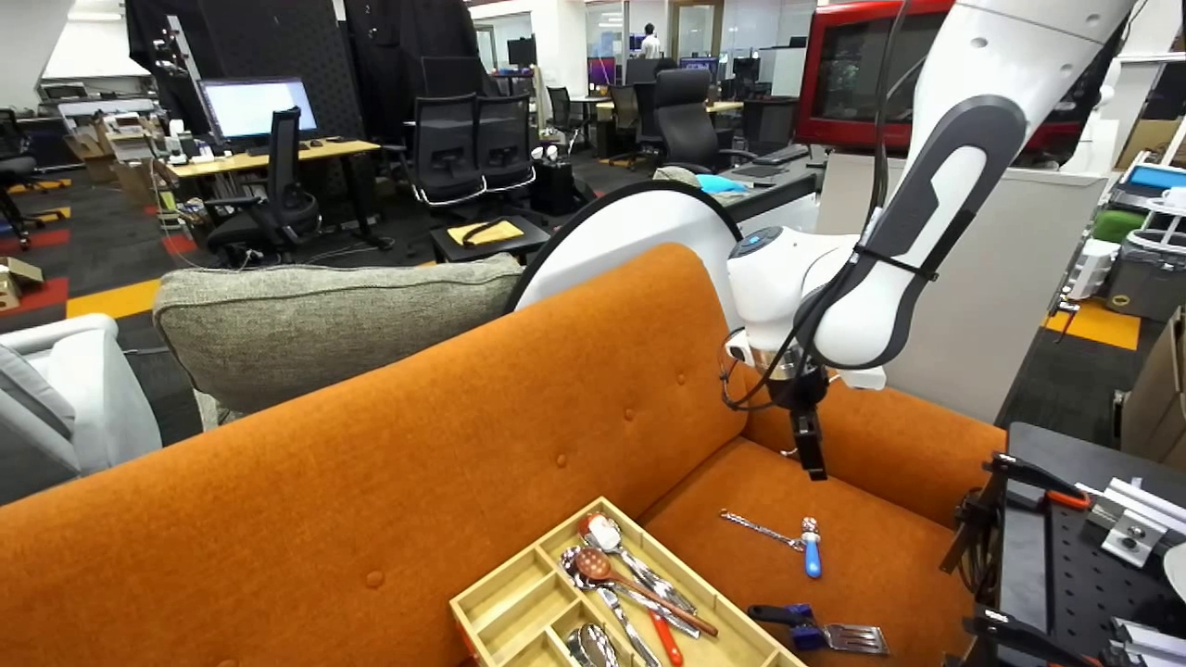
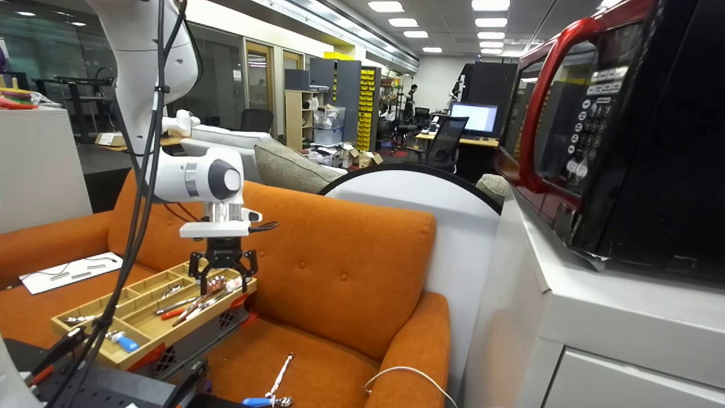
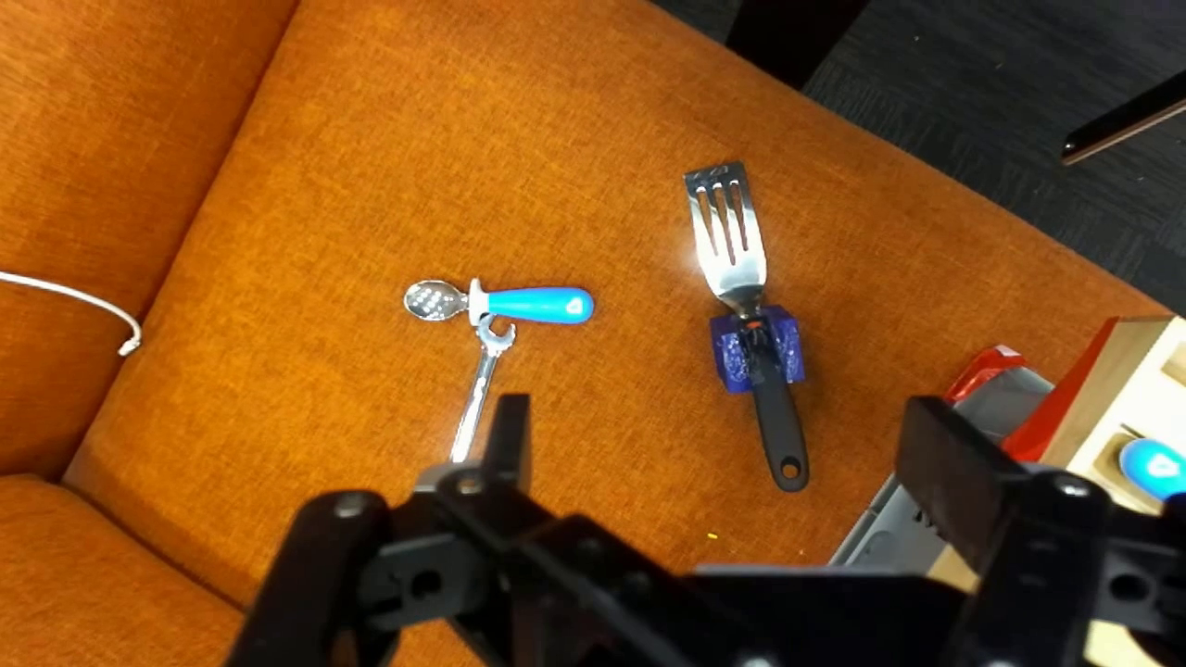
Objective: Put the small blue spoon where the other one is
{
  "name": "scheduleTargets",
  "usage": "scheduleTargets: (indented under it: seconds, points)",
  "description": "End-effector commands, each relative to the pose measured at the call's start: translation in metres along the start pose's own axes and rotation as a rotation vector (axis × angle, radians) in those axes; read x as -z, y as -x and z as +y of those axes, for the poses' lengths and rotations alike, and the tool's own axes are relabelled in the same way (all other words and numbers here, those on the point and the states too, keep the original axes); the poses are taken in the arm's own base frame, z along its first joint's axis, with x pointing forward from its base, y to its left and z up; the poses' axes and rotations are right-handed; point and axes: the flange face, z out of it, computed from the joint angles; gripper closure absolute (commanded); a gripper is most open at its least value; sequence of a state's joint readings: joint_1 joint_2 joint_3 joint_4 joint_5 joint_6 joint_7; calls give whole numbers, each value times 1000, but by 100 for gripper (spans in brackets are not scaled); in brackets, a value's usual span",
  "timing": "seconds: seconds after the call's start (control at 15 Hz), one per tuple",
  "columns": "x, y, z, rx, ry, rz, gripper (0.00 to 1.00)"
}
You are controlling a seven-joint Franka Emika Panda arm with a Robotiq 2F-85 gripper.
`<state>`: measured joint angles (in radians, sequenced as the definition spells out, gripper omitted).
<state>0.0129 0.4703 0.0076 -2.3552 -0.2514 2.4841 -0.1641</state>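
Note:
The small blue spoon (image 3: 539,305) lies on the orange sofa seat, its silvery bowl pointing away from the tray; it also shows in both exterior views (image 1: 813,560) (image 2: 257,402). A second blue-handled spoon (image 2: 126,342) lies in an end compartment of the wooden cutlery tray (image 2: 190,323); its blue handle end shows in the wrist view (image 3: 1154,468). My gripper (image 3: 718,412) is open and empty, high above the seat. In the wrist view the small blue spoon is up and left of the fingers. The gripper also shows in both exterior views (image 1: 815,472) (image 2: 224,290).
A wrench (image 3: 474,408) touches the spoon near its white collar. A black-handled slotted turner (image 3: 778,417) rests on a dark blue block (image 3: 732,357). The tray holds several utensils. The sofa back (image 1: 556,398) rises behind. A black perforated table (image 1: 1038,565) stands in front.

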Motion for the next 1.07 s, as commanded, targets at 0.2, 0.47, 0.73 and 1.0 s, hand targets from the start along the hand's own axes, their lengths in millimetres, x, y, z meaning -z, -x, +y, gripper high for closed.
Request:
scheduleTargets:
  seconds: [0.2,0.47,0.73,1.0]
  points:
    - [-38,-6,15,-128,-88,-29,0]
    - [-100,-9,36,-303,-202,-56,0]
    - [-135,-3,45,-363,-242,-94,0]
    - [-150,-10,52,-409,-272,-94,0]
